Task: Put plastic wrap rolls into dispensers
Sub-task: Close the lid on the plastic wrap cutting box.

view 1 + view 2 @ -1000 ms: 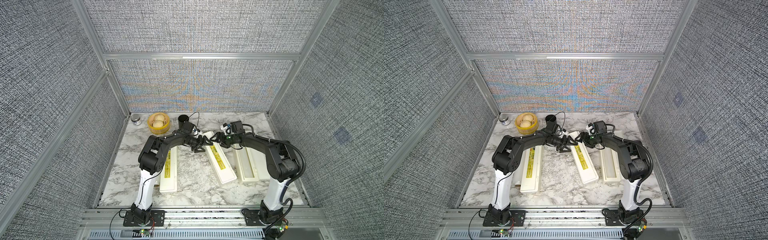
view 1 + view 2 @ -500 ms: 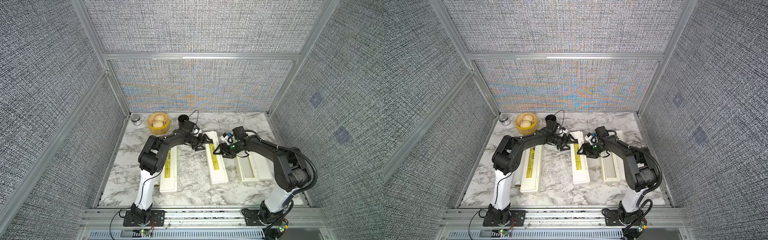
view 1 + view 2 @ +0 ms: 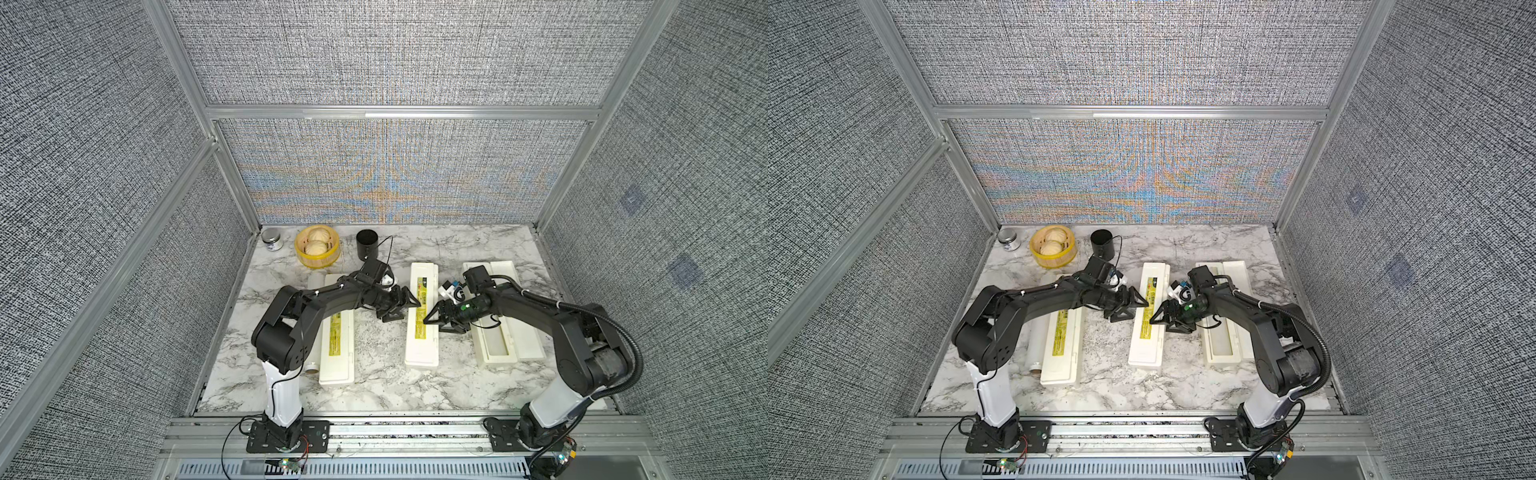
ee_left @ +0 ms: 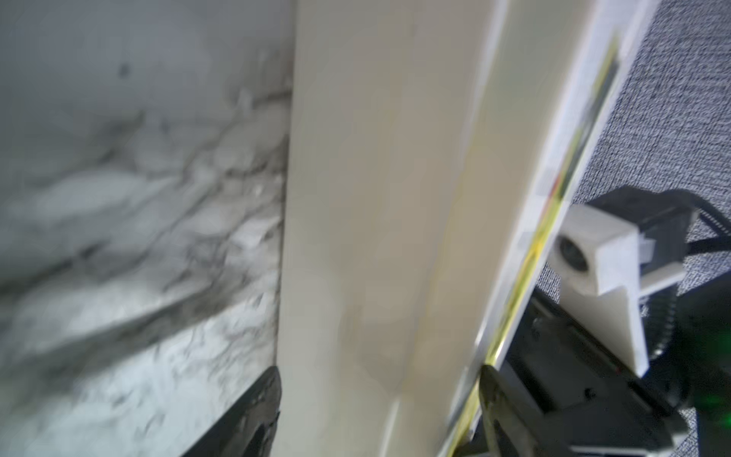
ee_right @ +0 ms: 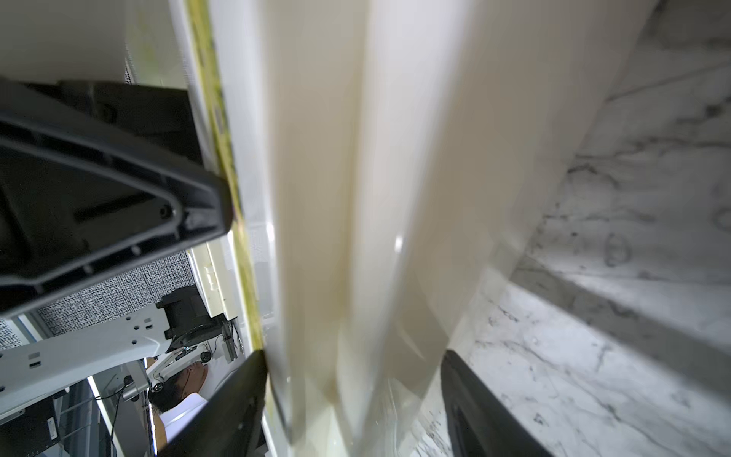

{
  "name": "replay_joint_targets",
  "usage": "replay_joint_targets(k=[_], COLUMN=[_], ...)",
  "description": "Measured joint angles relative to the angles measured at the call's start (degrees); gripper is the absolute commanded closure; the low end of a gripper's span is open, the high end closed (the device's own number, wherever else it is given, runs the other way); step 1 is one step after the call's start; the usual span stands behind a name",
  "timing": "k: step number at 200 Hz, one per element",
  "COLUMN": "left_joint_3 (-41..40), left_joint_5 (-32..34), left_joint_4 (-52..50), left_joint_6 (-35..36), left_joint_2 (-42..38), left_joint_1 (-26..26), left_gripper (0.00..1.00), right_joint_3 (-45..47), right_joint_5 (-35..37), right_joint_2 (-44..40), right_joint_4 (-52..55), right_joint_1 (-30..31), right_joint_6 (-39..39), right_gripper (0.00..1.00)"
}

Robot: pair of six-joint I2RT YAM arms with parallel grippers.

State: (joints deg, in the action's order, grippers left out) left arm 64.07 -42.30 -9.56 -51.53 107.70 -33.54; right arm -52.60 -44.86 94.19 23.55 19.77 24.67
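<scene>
centrally, left tool (image 3: 401, 309), right tool (image 3: 434, 325) open at middle dispenser (image 3: 421, 353), yellow label (image 3: 419, 332) unreadable

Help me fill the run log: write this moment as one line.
step: handling middle dispenser | left pincer: open at its side | right pincer: open at opposite side | right dispenser: open

Top views overhead; wrists close on middle dispenser (image 4: 375, 198).

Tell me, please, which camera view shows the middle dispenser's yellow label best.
The top views: both show the label face-on along the lid of the middle dispenser. The wrist views catch it only edge-on, as a thin blurred yellow strip.
</scene>
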Motion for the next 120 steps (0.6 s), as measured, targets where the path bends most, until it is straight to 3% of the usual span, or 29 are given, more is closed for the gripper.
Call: replay_joint_targets(k=[46, 120], left_joint_3=[-7.1, -9.68], left_joint_5=[-4.61, -8.04], left_joint_4=[-2.69, -6.97], left_joint_6=[1.62, 1.86], left_joint_2=[-5.42, -8.04], left_joint_1=[-1.49, -4.7], left_gripper=[0.25, 0.27], right_joint_3=[5.95, 14.4], right_joint_5=[3.28, 5.79], right_joint_2=[-5.79, -14.86], right_joint_4=[-4.39, -7.08], right_joint_1=[3.89, 10.25], right_joint_6=[6.84, 15.61], right_gripper=[0.27, 0.25])
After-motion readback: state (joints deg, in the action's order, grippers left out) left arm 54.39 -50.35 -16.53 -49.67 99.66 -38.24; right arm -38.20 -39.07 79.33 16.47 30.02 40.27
